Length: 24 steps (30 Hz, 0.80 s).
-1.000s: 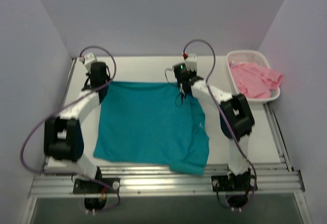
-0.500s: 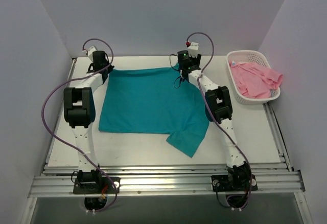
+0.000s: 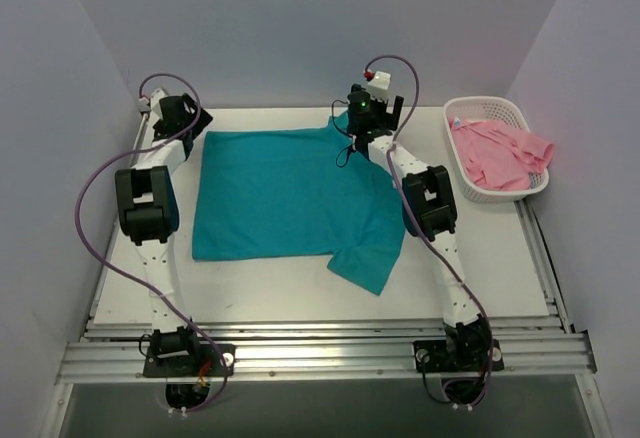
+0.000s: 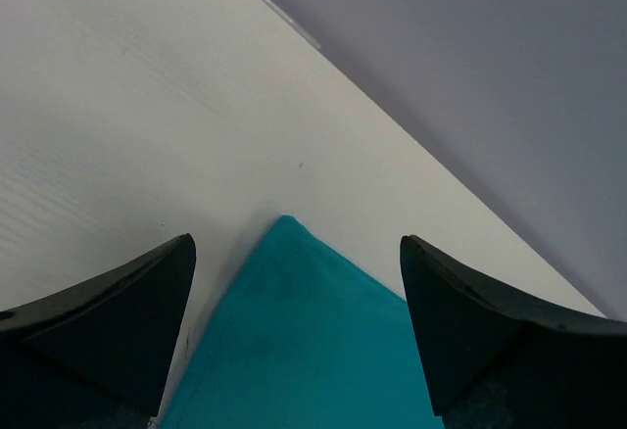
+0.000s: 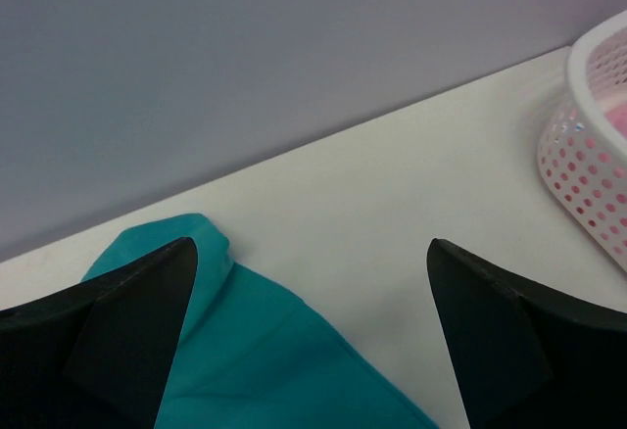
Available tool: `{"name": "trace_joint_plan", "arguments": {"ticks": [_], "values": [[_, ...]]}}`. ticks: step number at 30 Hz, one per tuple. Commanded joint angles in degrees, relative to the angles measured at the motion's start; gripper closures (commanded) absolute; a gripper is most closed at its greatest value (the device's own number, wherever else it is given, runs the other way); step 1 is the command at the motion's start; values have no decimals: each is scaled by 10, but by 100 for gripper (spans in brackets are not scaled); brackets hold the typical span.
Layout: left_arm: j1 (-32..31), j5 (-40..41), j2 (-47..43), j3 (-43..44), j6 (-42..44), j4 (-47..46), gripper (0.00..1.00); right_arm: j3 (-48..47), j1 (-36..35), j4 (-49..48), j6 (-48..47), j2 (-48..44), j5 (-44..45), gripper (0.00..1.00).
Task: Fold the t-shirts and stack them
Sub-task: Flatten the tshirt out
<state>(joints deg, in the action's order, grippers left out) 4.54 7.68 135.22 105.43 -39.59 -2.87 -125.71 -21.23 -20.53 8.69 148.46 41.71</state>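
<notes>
The plain teal cloth t-shirt (image 3: 290,203) lies flat mid-table, one sleeve trailing toward 5 o'clock. The light pink t-shirt (image 3: 500,153) sits in the white plastic lattice basket (image 3: 480,106) at 2 o'clock. The left gripper (image 4: 296,243) and right gripper (image 5: 312,248) stand spread and empty over the teal shirt's far corners. Best to tuck that sleeve inward before folding.

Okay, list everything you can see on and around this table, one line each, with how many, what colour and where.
teal short-sleeved cloth t-shirt: one, teal, spread flat across the middle of the table, one sleeve toward the near right
light pink cloth t-shirt: one, pink, bunched in the basket, hanging over its right rim
white plastic lattice basket: one, white, far right of the table
flat white table: one, white, under everything
silver metal rails: several, silver, near edge
left gripper: one, black, open over the teal shirt's far left corner
right gripper: one, black, open over its far right corner
</notes>
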Motion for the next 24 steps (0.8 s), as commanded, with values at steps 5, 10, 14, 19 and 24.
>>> {"name": "trace_joint_plan", "arguments": {"ticks": [5,10,14,19,24], "values": [[-24,12,-234,-119,34,-77,6,171,-31,-29,17,-203,84,0],[-74,41,-380,-303,9,-66,6,318,-32,29,115,-304,53,0],[-109,72,-451,-418,-29,-64,6,408,-31,99,204,-345,66,0],[-137,111,-500,-536,-72,-40,6,512,-36,184,326,-402,41,0],[-139,109,-562,-648,-117,-78,4,651,-58,197,402,-508,6,0]]}}
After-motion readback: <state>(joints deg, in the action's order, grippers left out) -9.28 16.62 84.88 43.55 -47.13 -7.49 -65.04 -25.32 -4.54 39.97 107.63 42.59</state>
